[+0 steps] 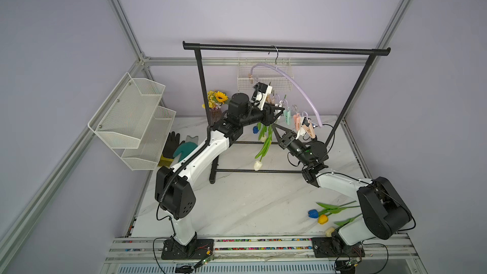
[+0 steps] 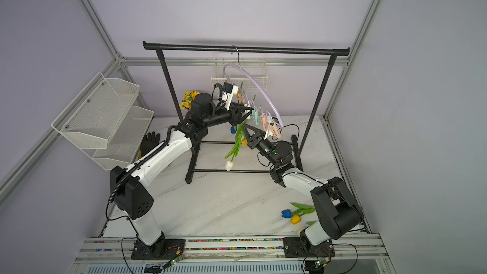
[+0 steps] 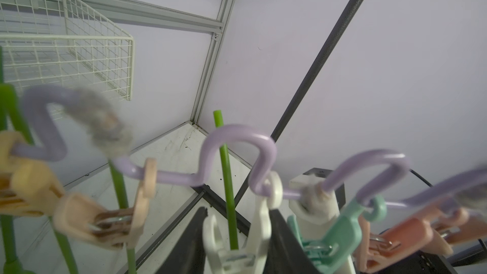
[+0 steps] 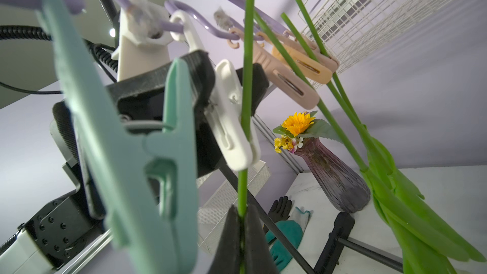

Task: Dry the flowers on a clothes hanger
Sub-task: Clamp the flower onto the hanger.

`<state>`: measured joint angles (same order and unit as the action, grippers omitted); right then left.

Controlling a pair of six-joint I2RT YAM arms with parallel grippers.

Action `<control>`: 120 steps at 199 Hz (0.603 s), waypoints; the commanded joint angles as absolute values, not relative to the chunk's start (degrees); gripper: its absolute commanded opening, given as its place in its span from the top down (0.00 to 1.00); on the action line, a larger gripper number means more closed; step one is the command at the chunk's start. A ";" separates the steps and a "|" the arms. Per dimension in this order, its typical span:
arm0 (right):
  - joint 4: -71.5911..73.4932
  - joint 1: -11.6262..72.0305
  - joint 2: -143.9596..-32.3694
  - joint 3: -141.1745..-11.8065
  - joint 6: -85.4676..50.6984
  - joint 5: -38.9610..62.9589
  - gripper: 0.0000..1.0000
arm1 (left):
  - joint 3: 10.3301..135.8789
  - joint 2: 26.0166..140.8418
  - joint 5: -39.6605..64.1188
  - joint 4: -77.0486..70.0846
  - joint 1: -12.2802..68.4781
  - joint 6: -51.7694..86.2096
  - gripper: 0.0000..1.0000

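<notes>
The left tool (image 2: 245, 107) is straddling the white peg (image 4: 229, 127) on the hanger (image 3: 237, 129); whether its jaws are squeezing the peg's handles or standing loose, I cannot tell. The peg's mouth is sitting closed on the tulip (image 4: 247, 48), just above the right tool (image 4: 241, 220), which is clenching the stem from below. So the pegging step is, I judge, finishing (three hung tulips (image 4: 342, 127) are dangling from beige and yellow-orange pegs (image 4: 290, 85) beyond the left tool). The stem's long axis is running near vertical, cut end pointing up past the hanger, head presumably downward. Next, both tools are needing to let go gently; spare tulips (image 1: 322, 218) are lying on the table (image 1: 237, 206) by the right arm's base.
</notes>
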<state>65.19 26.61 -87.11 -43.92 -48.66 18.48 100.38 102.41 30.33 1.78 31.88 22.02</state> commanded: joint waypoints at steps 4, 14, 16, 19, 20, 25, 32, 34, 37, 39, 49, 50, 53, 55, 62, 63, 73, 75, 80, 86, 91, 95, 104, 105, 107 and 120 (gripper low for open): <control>64.80 27.17 -85.69 -45.03 -47.17 18.00 1.00 | 100.20 98.97 30.91 -0.80 31.30 22.33 0.50; 64.54 27.16 -85.48 -44.85 -46.66 17.94 1.00 | 100.21 98.72 30.86 -0.71 31.19 22.25 0.47; 64.45 27.16 -85.46 -44.88 -46.56 17.93 1.00 | 100.22 98.73 30.94 -0.70 31.20 22.24 0.46; 64.31 27.21 -85.35 -44.84 -46.34 17.93 1.00 | 100.20 98.63 31.01 -0.64 31.20 22.24 0.45; 64.28 27.19 -85.30 -44.83 -46.24 17.93 1.00 | 100.24 98.62 31.02 -0.63 31.20 22.19 0.45; 63.93 27.16 -85.07 -44.78 -45.75 17.93 1.00 | 100.21 98.47 31.09 -0.45 31.15 22.11 0.43; 63.45 27.16 -84.80 -44.66 -44.97 17.82 0.98 | 100.07 98.20 31.19 -0.26 31.00 22.02 0.40; 63.28 27.18 -84.74 -44.65 -44.75 17.84 0.97 | 100.05 98.14 31.20 -0.24 31.00 21.98 0.39; 62.93 27.18 -84.51 -44.59 -44.40 17.81 0.96 | 99.98 98.05 31.19 -0.11 30.94 21.97 0.38; 62.62 27.16 -84.43 -44.50 -44.17 17.72 0.95 | 100.01 97.99 31.20 -0.09 30.92 21.97 0.37; 60.87 27.16 -83.91 -44.52 -43.13 16.99 0.88 | 99.68 97.50 31.29 -0.08 30.76 21.89 0.33; 60.67 27.16 -83.88 -44.54 -43.05 16.93 0.88 | 99.59 97.44 31.29 -0.04 30.72 21.89 0.33; 59.98 27.16 -83.79 -44.62 -42.77 16.70 0.85 | 99.51 97.27 31.35 -0.01 30.59 21.84 0.32; 59.49 27.16 -83.72 -44.66 -42.62 16.54 0.84 | 99.43 97.11 31.37 0.00 30.57 21.83 0.32; 58.38 27.20 -83.51 -44.68 -42.00 16.02 0.79 | 98.92 96.69 31.22 -0.12 30.45 21.71 0.31; 58.15 27.18 -83.46 -44.71 -41.92 15.97 0.78 | 98.81 96.60 31.21 -0.15 30.43 21.71 0.31; 56.77 27.16 -83.35 -44.58 -41.24 15.35 0.75 | 97.92 95.75 30.71 -0.71 30.33 21.56 0.30; 56.67 27.16 -83.37 -44.57 -41.16 15.31 0.74 | 97.72 95.50 30.55 -0.81 30.28 21.54 0.30; 56.46 27.21 -83.37 -44.50 -40.92 14.92 0.72 | 97.41 95.08 30.12 -0.80 30.32 21.30 0.30; 56.10 27.11 -83.38 -44.32 -40.70 14.44 0.71 | 97.02 94.66 29.66 -0.78 30.16 21.04 0.29; 55.72 27.09 -83.17 -44.07 -40.58 13.75 0.70 | 96.71 94.27 29.39 -0.74 30.19 20.87 0.29; 55.45 27.11 -83.04 -43.87 -40.59 13.33 0.69 | 96.41 94.08 29.28 -0.66 30.19 20.79 0.29; 54.76 27.12 -82.42 -43.23 -40.46 12.45 0.66 | 96.06 93.50 29.09 -0.45 30.07 20.76 0.29; 54.67 27.14 -82.30 -43.15 -40.40 12.38 0.66 | 96.02 93.47 29.09 -0.44 30.11 20.75 0.29; 54.56 27.15 -82.10 -42.95 -40.31 12.21 0.65 | 95.94 93.33 29.09 -0.37 30.05 20.79 0.28; 53.34 27.08 -80.74 -41.97 -40.25 10.95 0.62 | 95.38 92.67 28.93 0.02 29.86 20.66 0.28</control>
<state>56.66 26.79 -83.81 -43.68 -41.85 14.26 95.72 95.96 29.74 1.41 30.37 21.56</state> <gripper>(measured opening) 0.354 0.714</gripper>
